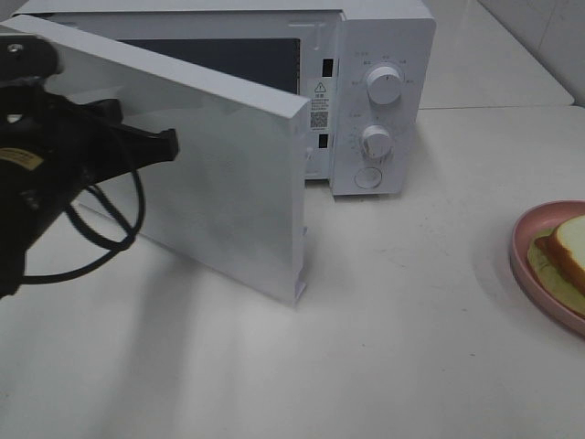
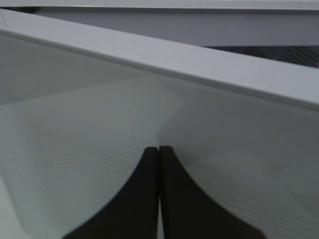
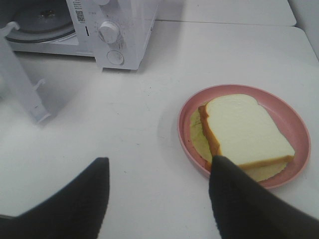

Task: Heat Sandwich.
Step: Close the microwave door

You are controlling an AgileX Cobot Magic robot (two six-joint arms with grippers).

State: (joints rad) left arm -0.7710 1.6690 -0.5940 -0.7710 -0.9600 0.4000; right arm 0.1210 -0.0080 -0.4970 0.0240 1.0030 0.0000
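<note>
The sandwich [image 3: 246, 130], white bread with tan crust over pale green lettuce, lies on a round pink plate [image 3: 185, 117] at the table's right edge; the exterior view shows part of it [image 1: 571, 249]. My right gripper [image 3: 160, 160] is open and empty, hovering over the table just short of the plate. The white microwave [image 1: 379, 55] stands at the back with its door [image 1: 228, 197] swung partly open. My left gripper [image 1: 170, 144] is shut and empty, its fingertips [image 2: 152, 155] right at the door's face.
The microwave's two knobs [image 1: 384, 84] and round button [image 1: 368, 177] face front. The glass turntable [image 3: 40, 22] shows inside. The door's free edge [image 1: 300, 274] juts out over the table. The left arm's black cables [image 1: 110, 229] hang beside the door.
</note>
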